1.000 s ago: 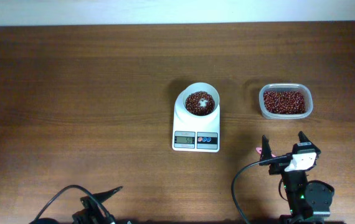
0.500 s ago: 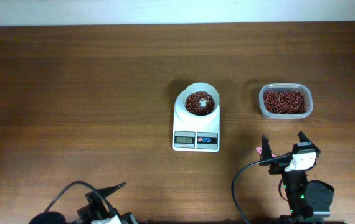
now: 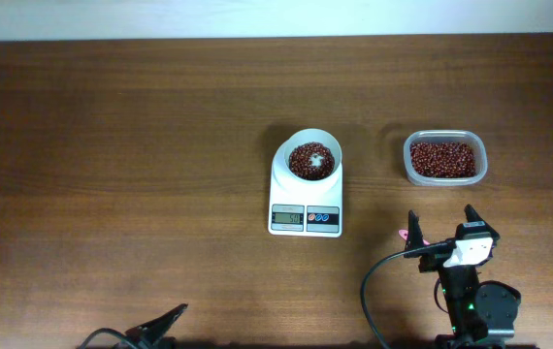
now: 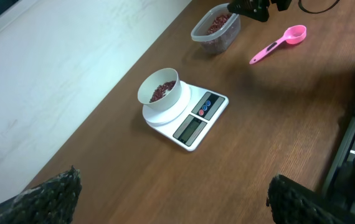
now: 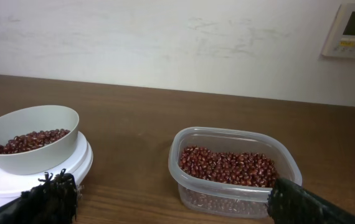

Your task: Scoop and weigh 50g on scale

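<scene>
Over the table (image 3: 112, 145), the left gripper (image 4: 177, 199) had drawn back to the near edge, jaws spread and empty. The right gripper (image 3: 441, 219), also spread and empty, had not moved. The scale (image 3: 306, 201) sat mid-table with beans (image 3: 310, 162) in its bowl (image 3: 291, 153) and the spoon (image 4: 280, 43) lay loose by the right gripper, so scooping looked finished, though the readout was illegible.

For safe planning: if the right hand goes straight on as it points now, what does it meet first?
Probably the clear tub of beans, directly ahead of the right hand; depth is unclear.
</scene>
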